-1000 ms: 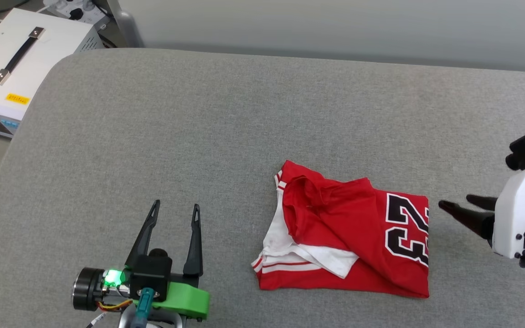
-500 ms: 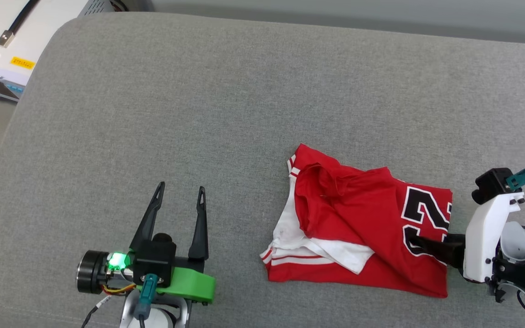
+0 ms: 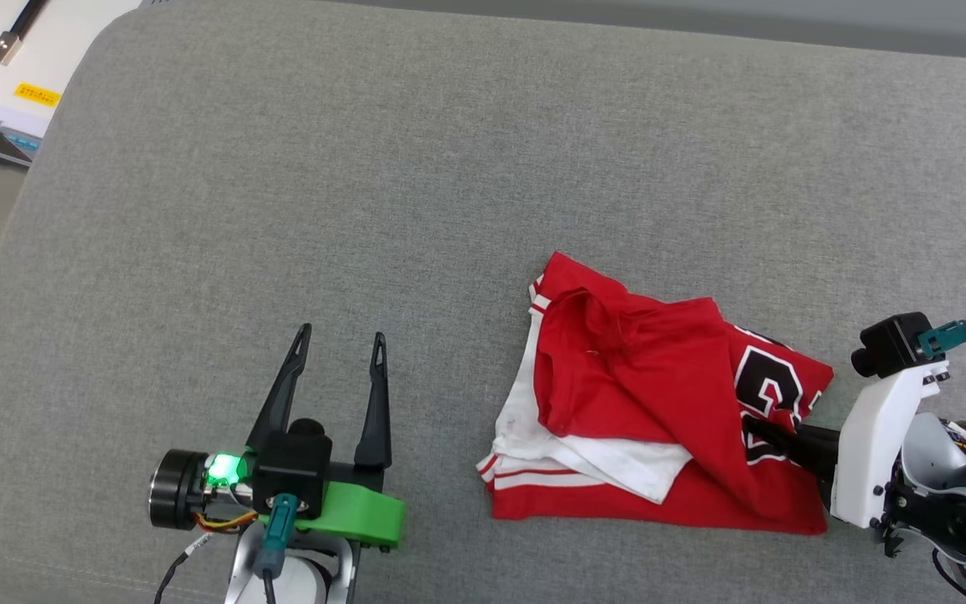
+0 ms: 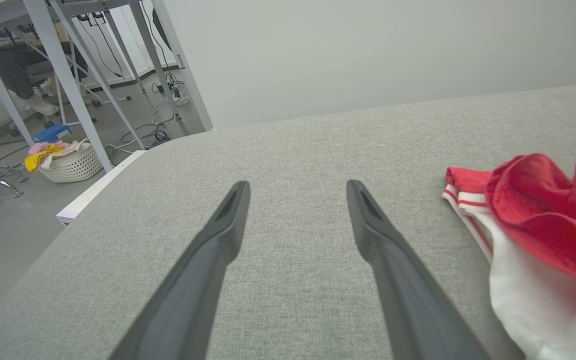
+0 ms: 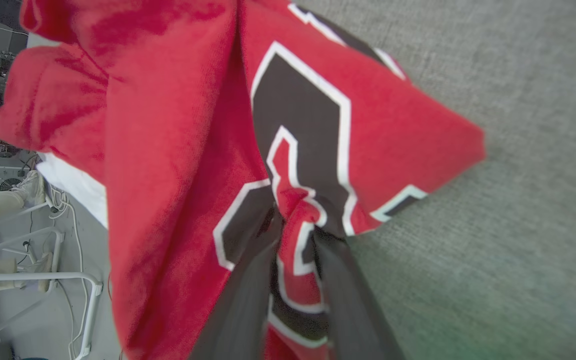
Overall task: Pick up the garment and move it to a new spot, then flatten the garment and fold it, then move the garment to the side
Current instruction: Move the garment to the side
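Red and white, the garment lay rumpled on the grey cloth surface, toward your right. Your right gripper was clenched on a bunch of its printed cloth at the right edge. Your left gripper rested well apart to the left, fingers spread, holding nothing.

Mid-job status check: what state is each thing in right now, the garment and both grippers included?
garment: crumpled and folded over itself, lying on the grey padded surface, right edge bunched.
right gripper: shut on the garment, pinching it at the black number print.
left gripper: open, empty, apart from the garment.
green light on the left wrist: lit.
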You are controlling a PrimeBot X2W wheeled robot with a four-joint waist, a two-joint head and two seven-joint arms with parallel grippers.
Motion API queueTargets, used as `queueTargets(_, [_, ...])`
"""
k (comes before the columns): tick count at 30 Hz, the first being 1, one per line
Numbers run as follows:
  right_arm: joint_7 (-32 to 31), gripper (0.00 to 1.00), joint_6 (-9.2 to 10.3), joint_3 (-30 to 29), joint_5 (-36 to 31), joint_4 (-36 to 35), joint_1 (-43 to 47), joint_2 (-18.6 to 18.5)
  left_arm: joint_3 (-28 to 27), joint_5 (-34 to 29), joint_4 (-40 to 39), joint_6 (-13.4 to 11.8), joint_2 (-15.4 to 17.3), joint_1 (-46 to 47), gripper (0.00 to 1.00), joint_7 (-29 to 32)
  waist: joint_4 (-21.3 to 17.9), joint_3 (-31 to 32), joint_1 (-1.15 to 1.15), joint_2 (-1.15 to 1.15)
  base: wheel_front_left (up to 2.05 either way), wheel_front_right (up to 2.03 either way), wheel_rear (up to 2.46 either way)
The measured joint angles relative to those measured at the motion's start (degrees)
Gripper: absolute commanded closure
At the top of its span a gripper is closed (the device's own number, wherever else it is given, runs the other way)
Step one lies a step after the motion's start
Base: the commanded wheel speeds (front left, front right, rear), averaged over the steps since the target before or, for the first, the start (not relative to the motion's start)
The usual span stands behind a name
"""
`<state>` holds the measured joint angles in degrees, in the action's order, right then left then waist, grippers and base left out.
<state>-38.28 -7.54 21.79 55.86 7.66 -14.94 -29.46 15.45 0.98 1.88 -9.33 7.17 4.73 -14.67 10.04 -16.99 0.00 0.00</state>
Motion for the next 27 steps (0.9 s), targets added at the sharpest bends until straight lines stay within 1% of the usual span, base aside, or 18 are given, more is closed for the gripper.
queueTargets(4, [3.79,1.00,0.00,1.46,-0.68,-1.22,-0.68,-1.44,0.08,0.00,0.29,0.00,-0.08,-0.01,0.00,0.00,-0.67,0.60,0.00,0.00,0.00,0.00,0.00])
queueTargets(7, [6.45,1.00,0.00,2.20,-1.67,-2.56,-1.55,-3.22,0.21,0.00,0.48,0.00,-0.10,-0.08,0.00,0.00,-1.54,1.19,0.00,0.00,0.00,0.00,0.00])
queueTargets(14, [9.89,1.00,0.01,3.75,-5.50,-7.42,-5.17,-8.16,-0.05,0.04,0.67,-0.01,-0.20,-0.82,0.00,0.00,-5.19,2.68,0.00,0.00,0.00,0.00,0.00])
queueTargets(18, [10.87,1.00,0.01,4.71,-8.10,-9.85,-7.19,-11.04,-0.38,0.07,0.57,-0.01,-0.18,-1.21,0.00,0.00,-8.13,3.26,0.00,0.00,0.00,0.00,0.00])
queueTargets(19, [11.36,1.00,0.01,4.85,-9.29,-11.01,-8.42,-12.69,-0.59,0.07,0.34,0.00,-0.11,-1.16,0.00,0.00,-10.54,3.46,0.00,0.00,0.00,0.00,0.00])
queueTargets(27, [11.56,1.00,0.01,4.68,-11.14,-11.91,-11.29,-15.23,-1.59,0.00,-0.58,-0.16,0.35,-0.85,0.00,0.00,-17.12,2.62,0.00,0.00,0.00,0.00,0.00])
